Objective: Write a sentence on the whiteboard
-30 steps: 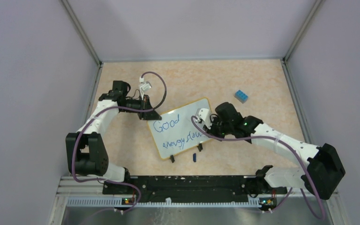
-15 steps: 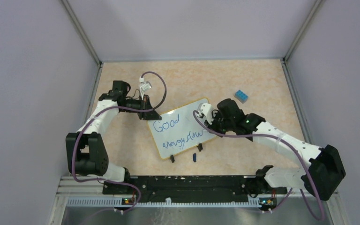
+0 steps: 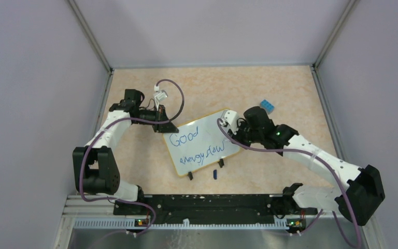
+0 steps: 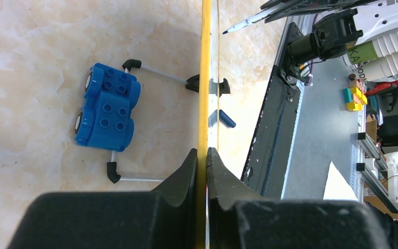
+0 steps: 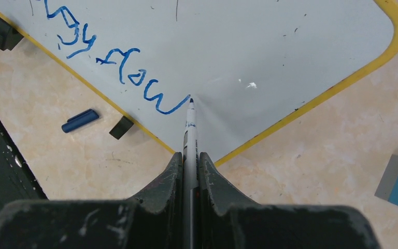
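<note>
Two tools share this job. The right tool [image 5: 190,154] is pinched tight on a marker [image 5: 190,122], whose tip appears to sit on the whiteboard [image 5: 249,46] right at the end of the last blue stroke. The left tool [image 4: 202,155] is clamped on the board's yellow rim at the far left corner, holding it up at a tilt.

From where I stand, the stroke in hand wants light, even pressure. If the pen leans too hard, the board may skid or pivot about that single clamped corner. I'd judge the left grip has to hold firm while the right arm draws the tip toward the bare white patch near the rounded corner, lifting cleanly between letters so no trailing lines show.

The sentence [image 3: 194,145] runs in two blue lines across the board, which is held at an angle mid-table. The top line clearly reads "Good". The second is a scrawl that reads "energy flow". A blue cap [image 5: 80,120] lies loose by one of the black clip feet [image 5: 121,127], and a blue block [image 3: 267,107] sits well apart. I can see no brand name on the marker.
</note>
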